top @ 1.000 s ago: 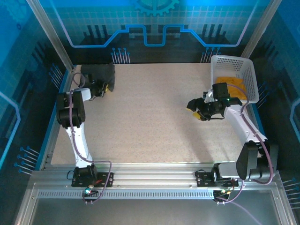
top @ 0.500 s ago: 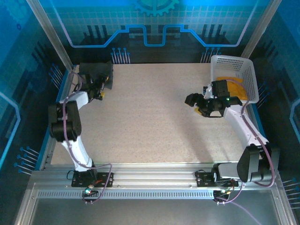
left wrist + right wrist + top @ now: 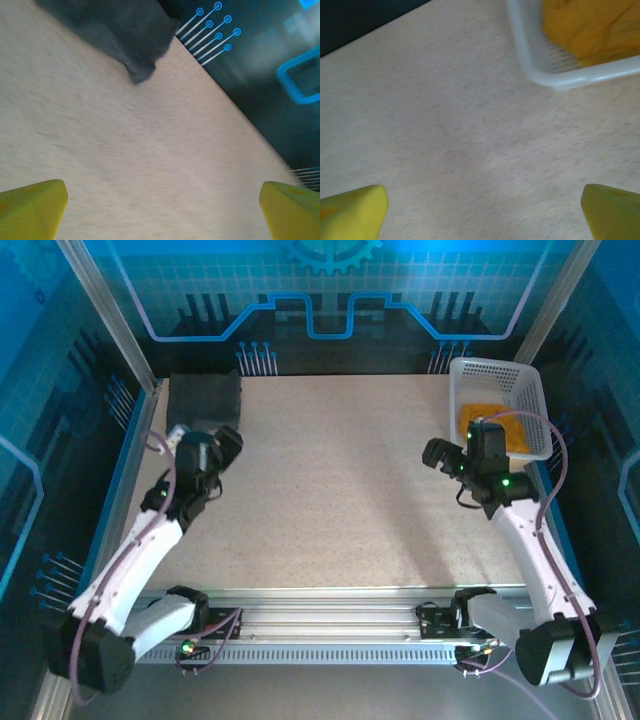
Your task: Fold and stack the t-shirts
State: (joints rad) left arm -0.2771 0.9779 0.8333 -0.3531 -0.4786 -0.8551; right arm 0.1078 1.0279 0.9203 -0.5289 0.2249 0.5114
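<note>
Charcoal t-shirt (image 3: pixel 205 397) lay in a compact fold at the bench's far-left corner, with our left gripper (image 3: pixel 228 442) spread wide and empty near it. Our right gripper (image 3: pixel 438 456) was spread wide too, beside the basket (image 3: pixel 490 367) in the far-right corner, which held the orange t-shirt (image 3: pixel 497 425). We judged it should clear the rim, then pinch cloth alone.

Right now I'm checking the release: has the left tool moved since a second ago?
Yes. The left tool, open, has backed off the dark t-shirt in the far-left corner of the table, toward the near edge.
</note>
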